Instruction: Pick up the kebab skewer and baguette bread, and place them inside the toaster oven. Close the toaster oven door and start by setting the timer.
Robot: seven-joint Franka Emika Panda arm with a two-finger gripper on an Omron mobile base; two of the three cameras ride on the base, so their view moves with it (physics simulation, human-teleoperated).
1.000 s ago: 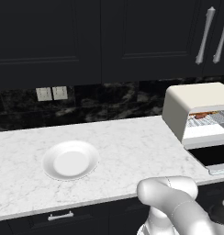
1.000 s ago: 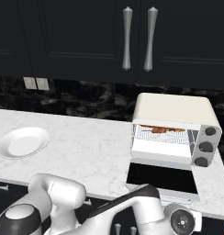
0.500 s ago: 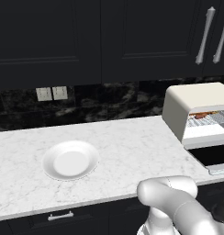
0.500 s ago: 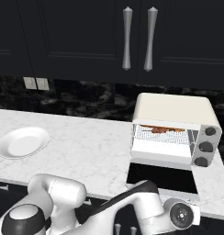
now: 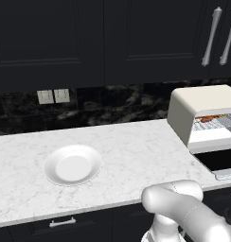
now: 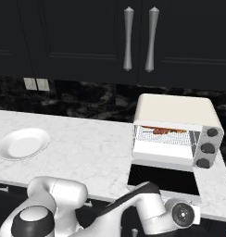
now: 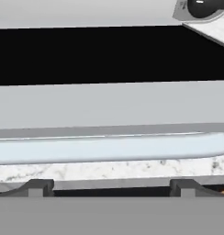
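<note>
Arm swung further right, toaster oven door (image 6: 163,178) flat open, skewer (image 6: 164,131) on rack

Plate (image 5: 72,164) left on counter (image 5: 131,156); toaster oven (image 6: 176,131) right, door (image 6: 163,178) flat before it

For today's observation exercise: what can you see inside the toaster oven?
Inside the toaster oven, reddish-brown food lies on the wire rack. Skewer or baguette cannot be told apart; the back is hidden.

A round white plate (image 5: 72,165) is seen lying bare on the white marble counter (image 5: 131,151). At the right, a boxy cream-white toaster oven (image 5: 205,113) stands with its dark glass door (image 5: 220,161) folded down; reddish-brown food (image 5: 208,118) rests on its rack.
</note>
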